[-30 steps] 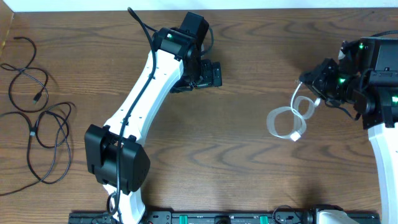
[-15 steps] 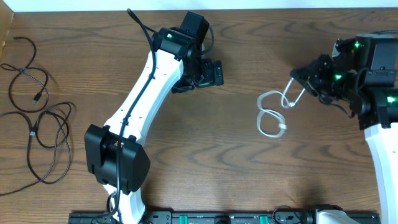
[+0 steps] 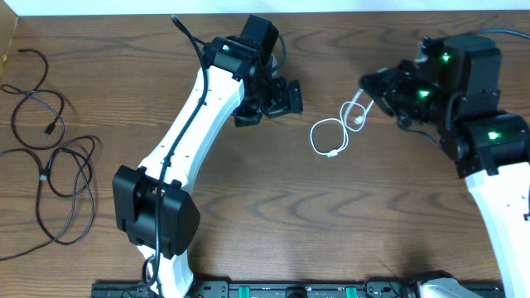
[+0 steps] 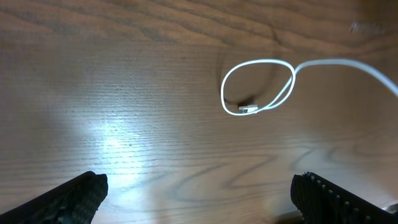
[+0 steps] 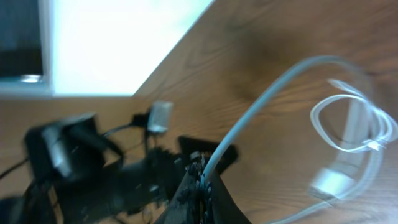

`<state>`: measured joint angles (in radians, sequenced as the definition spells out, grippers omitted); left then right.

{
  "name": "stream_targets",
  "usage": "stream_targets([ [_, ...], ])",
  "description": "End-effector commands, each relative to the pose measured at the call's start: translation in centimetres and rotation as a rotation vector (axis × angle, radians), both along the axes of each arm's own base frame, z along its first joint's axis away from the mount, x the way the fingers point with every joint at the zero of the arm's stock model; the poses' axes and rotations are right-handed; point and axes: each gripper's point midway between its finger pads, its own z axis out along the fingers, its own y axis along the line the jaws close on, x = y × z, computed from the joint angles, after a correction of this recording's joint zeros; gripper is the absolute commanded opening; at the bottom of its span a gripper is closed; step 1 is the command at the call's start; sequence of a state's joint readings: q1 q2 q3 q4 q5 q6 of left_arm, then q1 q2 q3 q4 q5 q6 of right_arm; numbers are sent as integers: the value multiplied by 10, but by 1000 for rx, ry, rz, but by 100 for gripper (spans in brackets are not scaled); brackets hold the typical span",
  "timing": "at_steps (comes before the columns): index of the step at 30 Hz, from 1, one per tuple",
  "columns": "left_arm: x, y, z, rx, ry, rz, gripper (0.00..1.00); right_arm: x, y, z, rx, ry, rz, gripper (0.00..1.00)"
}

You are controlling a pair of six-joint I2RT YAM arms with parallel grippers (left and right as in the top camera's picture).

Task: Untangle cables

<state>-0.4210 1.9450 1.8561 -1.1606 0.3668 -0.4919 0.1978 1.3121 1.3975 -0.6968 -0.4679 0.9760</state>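
Right claw [image 3: 369, 88]: clenched on the white cable [image 4: 249, 109], whose loop trails on the worktop [image 3: 273, 190].
Left claw [image 3: 290, 99]: released, empty, near that loop.
Black cables [image 3: 42, 176]: parked far left, seemingly sorted.

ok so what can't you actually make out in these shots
Right wrist view: blur smears the white cable and its plug, and the spot where the right gripper pinches it is dark.
Left wrist view: the white cable runs off the right edge, and the left gripper shows only fingertips at the bottom edge.
Overhead: the black cables are too thin to tell which crosses over, and one leaves the left edge.
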Motion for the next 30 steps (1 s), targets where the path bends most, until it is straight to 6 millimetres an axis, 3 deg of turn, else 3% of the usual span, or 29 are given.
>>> stream_targets([
  [1,0,-3,-4,-17,62,121,100,-14,38,12,11,-86,198,2],
  [6,8,-6,-2,-40,50,176,100,-29,78,26,-18,-221,352,2],
  [13,12,-2,-1,-59,94,297,100,-42,105,40,6,-294,427,2],
  [22,-7,-32,14,-239,221,240,100,-33,102,39,-76,-361,395,1],
  [30,-15,-42,22,-305,271,215,98,-28,103,50,-66,-412,388,1],
])
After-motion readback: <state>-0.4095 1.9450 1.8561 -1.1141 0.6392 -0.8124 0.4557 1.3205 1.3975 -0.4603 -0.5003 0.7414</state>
